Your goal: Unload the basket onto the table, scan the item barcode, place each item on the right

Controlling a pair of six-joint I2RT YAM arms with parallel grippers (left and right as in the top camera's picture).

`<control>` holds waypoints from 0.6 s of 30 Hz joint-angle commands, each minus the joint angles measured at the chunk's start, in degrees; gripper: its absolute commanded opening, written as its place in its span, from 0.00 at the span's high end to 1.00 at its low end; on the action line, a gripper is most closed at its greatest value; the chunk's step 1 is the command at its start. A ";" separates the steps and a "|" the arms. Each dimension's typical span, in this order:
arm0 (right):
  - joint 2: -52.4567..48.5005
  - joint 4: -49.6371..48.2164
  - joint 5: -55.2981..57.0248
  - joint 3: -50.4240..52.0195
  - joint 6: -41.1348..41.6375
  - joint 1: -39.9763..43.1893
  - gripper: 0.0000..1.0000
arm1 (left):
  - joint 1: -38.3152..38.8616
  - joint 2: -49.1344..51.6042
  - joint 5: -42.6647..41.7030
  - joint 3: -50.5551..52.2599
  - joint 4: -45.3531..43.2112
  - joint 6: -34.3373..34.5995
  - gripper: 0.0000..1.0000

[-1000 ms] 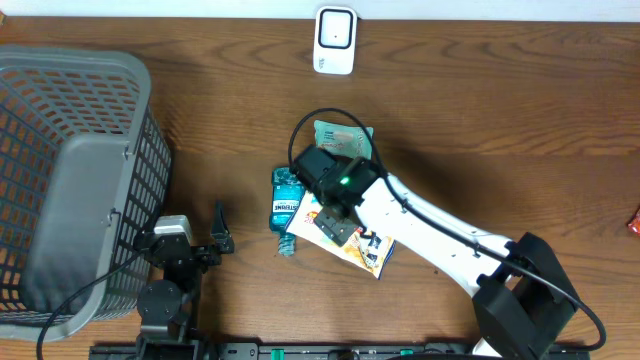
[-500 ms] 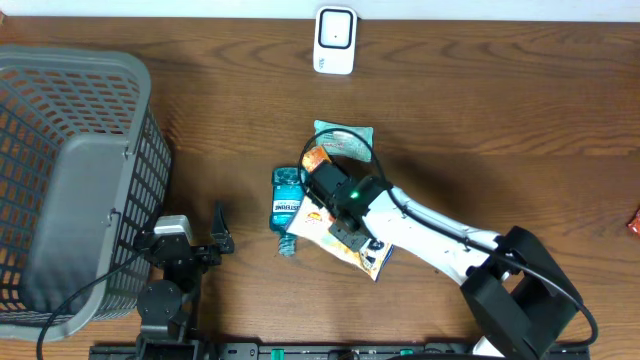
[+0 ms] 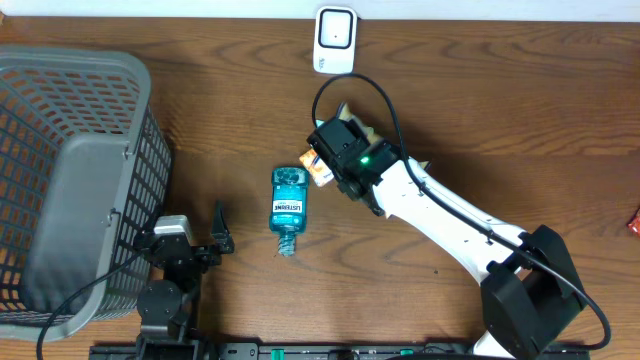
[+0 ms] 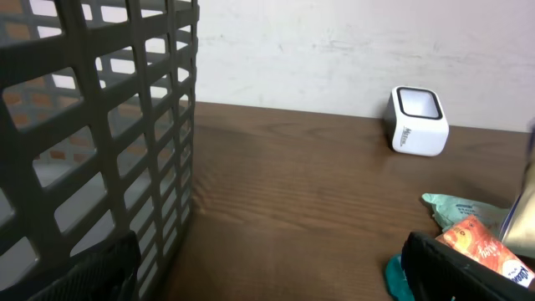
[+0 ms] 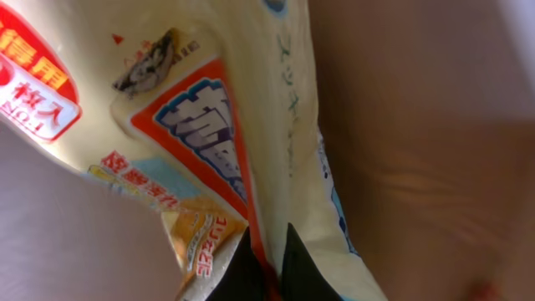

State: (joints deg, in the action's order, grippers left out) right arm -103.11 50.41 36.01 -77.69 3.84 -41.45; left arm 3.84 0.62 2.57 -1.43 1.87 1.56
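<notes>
Your right jaws are clenched on the snack packet [image 5: 209, 125], pinching a thin edge of it between the fingertips. In the right wrist view the rest of the bag hangs free beyond them, and it looks to be off the desk [image 3: 520, 120]. Overhead, that grip sits near the middle of the desk, on the scanner's side of the mouthwash bottle [image 3: 287, 208], which lies flat by itself. A pale green pouch [image 4: 456, 205] lies just beside the packet and is mostly hidden under the right arm [image 3: 440, 205] from above.

I judge the pick-up to be done and moving the packet aside to the right to be the step in hand. The scanner [image 3: 334, 41] stands at the middle of the desk's far edge, apart from the packet.

No barcode shows in any view, so you cannot yet say which face carries it. The next move calls for setting the packet down on the desk, to the right of the pale green pouch. The bag is limp, so expect it to sag or fold.

Your left jaws are released and empty, parked at the near edge beside the basket [image 3: 150, 170].
</notes>
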 commanded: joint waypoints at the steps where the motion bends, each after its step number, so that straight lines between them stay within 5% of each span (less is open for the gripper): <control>1: 0.57 -0.07 21.97 -0.11 11.50 -0.44 0.99 | -0.28 -0.39 1.36 1.20 1.92 0.46 0.00; 7: -0.87 -6.67 37.51 4.48 18.62 -0.70 0.99 | -0.28 -0.39 1.36 1.20 1.95 0.46 0.00; 18: -11.69 -11.72 40.79 9.90 17.25 -7.13 0.99 | -0.28 -0.39 1.36 1.20 1.95 0.46 0.00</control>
State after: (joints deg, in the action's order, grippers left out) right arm -111.59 38.96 73.17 -68.31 20.58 -45.06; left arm 3.84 0.62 2.57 -1.43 1.87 1.56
